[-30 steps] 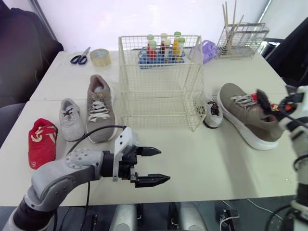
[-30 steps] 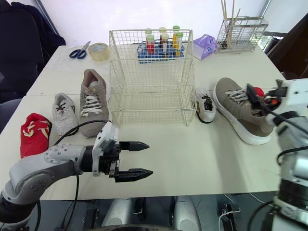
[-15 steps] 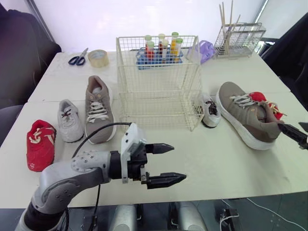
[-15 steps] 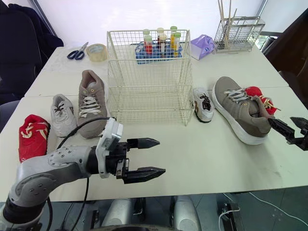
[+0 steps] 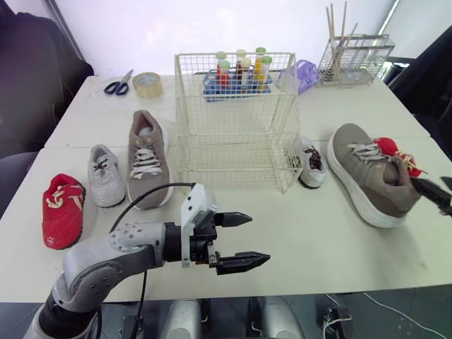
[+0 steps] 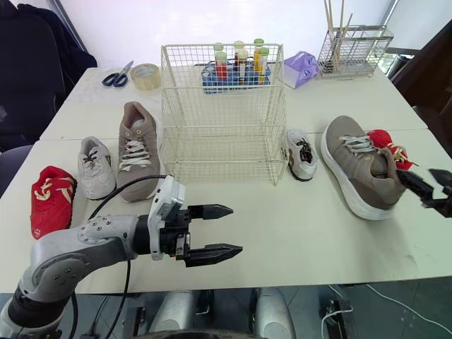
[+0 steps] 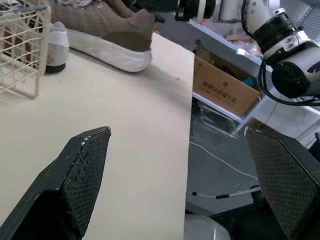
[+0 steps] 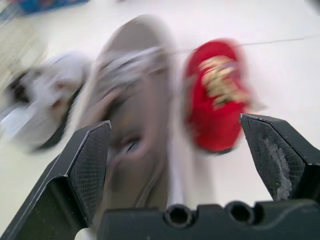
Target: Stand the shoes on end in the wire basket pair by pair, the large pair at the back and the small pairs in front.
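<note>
An empty cream wire basket [image 5: 236, 120] stands mid-table. Left of it lie a large taupe shoe [image 5: 147, 159], a small grey shoe [image 5: 104, 175] and a small red shoe [image 5: 60, 208]. To the basket's right are a small white shoe [image 5: 311, 162], the other large taupe shoe [image 5: 371, 173] and a small red shoe [image 5: 395, 152] behind its heel. My left gripper [image 5: 259, 238] hovers open and empty over the table's front. At the taupe shoe's heel on the right, my right gripper [image 6: 418, 178] is open, facing that shoe [image 8: 135, 125] and the red one [image 8: 215, 95].
Behind the basket stand a blue rack of bottles [image 5: 240, 70], a purple bag [image 5: 305, 73] and a wire holder with sticks [image 5: 353, 56]. Scissors [image 5: 116, 83] and a tape roll [image 5: 147, 83] lie at the back left. A cardboard box [image 7: 225, 85] sits beyond the table's right edge.
My right arm dropped from above the right taupe shoe to low behind its heel, and that shoe shifted slightly right. My left gripper advanced to the right, staying open.
</note>
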You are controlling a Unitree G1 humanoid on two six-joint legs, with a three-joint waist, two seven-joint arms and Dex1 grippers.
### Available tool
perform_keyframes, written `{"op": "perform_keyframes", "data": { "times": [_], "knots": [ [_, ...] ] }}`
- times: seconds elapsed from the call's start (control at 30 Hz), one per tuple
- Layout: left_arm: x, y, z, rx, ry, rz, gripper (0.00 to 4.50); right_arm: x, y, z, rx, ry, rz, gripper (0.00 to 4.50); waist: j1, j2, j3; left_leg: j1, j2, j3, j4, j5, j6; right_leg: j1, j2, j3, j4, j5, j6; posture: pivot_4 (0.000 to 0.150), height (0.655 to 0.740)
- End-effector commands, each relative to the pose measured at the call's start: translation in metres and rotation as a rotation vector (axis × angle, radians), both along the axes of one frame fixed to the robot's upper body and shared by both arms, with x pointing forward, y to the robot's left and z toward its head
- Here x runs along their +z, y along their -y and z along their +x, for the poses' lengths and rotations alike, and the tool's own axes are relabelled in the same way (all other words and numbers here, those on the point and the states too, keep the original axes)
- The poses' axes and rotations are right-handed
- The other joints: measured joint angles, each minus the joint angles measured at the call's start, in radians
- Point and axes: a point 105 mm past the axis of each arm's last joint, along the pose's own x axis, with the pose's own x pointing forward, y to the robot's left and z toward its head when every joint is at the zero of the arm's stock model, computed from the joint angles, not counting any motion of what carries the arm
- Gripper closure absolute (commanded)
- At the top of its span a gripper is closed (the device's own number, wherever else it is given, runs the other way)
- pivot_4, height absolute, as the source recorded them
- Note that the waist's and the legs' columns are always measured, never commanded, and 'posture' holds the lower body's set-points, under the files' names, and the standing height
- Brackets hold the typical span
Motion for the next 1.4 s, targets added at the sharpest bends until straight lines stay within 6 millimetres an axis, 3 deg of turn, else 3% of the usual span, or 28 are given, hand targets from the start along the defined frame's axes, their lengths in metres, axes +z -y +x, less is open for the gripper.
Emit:
{"op": "perform_keyframes", "data": {
  "times": [0.03, 0.2, 0.33, 0.53, 0.67, 1.0, 1.1, 1.27, 1.4],
  "knots": [
    [0.000, 0.004, -0.002, -0.026, 0.016, -0.014, 0.00, 0.030, -0.009, -0.009, -0.019, 0.101, 0.044, 0.05, -0.001, 0.000, 0.000, 0.000, 0.000, 0.000, 0.000, 0.000, 0.000, 0.000, 0.000, 0.000, 0.000, 0.000, 0.000, 0.150, 0.7400],
    [-0.003, 0.009, -0.001, -0.068, 0.012, -0.023, 0.00, 0.009, -0.047, -0.031, 0.029, 0.042, 0.103, 0.05, 0.002, -0.001, 0.000, 0.000, 0.001, -0.002, -0.001, 0.000, 0.000, 0.000, 0.000, -0.001, 0.000, 0.000, 0.001, 0.150, 0.7400],
    [-0.004, 0.009, 0.001, -0.089, 0.018, -0.014, 0.00, -0.005, -0.058, -0.034, 0.086, 0.000, 0.061, 0.05, -0.004, 0.000, 0.000, -0.001, 0.000, -0.001, -0.001, 0.000, 0.000, 0.000, -0.001, -0.001, -0.001, 0.000, 0.000, 0.150, 0.7400],
    [-0.005, 0.004, 0.002, -0.082, 0.027, 0.003, 0.00, -0.020, -0.028, -0.029, 0.032, -0.052, -0.066, 0.05, -0.005, 0.000, 0.000, 0.000, 0.000, -0.001, -0.001, -0.001, 0.000, 0.000, -0.001, 0.000, -0.004, -0.002, -0.002, 0.150, 0.7400],
    [-0.005, 0.003, 0.000, -0.074, 0.025, 0.007, 0.00, -0.024, -0.028, -0.022, 0.081, -0.064, -0.066, 0.05, -0.004, 0.000, 0.000, -0.001, 0.001, -0.001, -0.001, 0.000, 0.001, 0.000, 0.000, 0.000, -0.003, 0.000, -0.003, 0.150, 0.7400],
    [-0.005, -0.001, 0.004, -0.045, 0.033, 0.027, 0.00, -0.049, -0.034, 0.031, 0.162, -0.066, -0.018, 0.05, -0.006, 0.000, 0.000, 0.000, 0.000, 0.000, 0.000, 0.000, 0.001, 0.000, 0.001, 0.000, -0.003, 0.001, -0.001, 0.150, 0.7400],
    [-0.004, -0.002, 0.005, -0.028, 0.039, 0.035, 0.00, -0.058, -0.037, 0.039, 0.185, -0.078, -0.038, 0.92, -0.006, -0.001, 0.000, 0.000, 0.000, 0.000, 0.000, 0.000, 0.001, 0.001, 0.001, 0.000, -0.003, 0.002, 0.000, 0.150, 0.7400],
    [-0.004, -0.004, 0.005, -0.005, 0.040, 0.036, 0.00, -0.065, -0.039, 0.040, 0.202, -0.093, -0.051, 3.04, -0.007, -0.002, -0.001, 0.000, 0.001, -0.001, 0.000, 0.000, 0.001, 0.001, 0.002, 0.000, -0.003, 0.002, 0.000, 0.150, 0.7400],
    [-0.004, -0.003, 0.006, -0.002, 0.041, 0.033, 0.00, -0.067, -0.044, 0.043, 0.215, -0.093, -0.063, 4.12, -0.007, -0.003, -0.001, 0.001, 0.002, -0.001, 0.001, 0.000, 0.001, 0.002, 0.003, 0.000, -0.003, 0.002, 0.000, 0.150, 0.7400]
  ]
}}
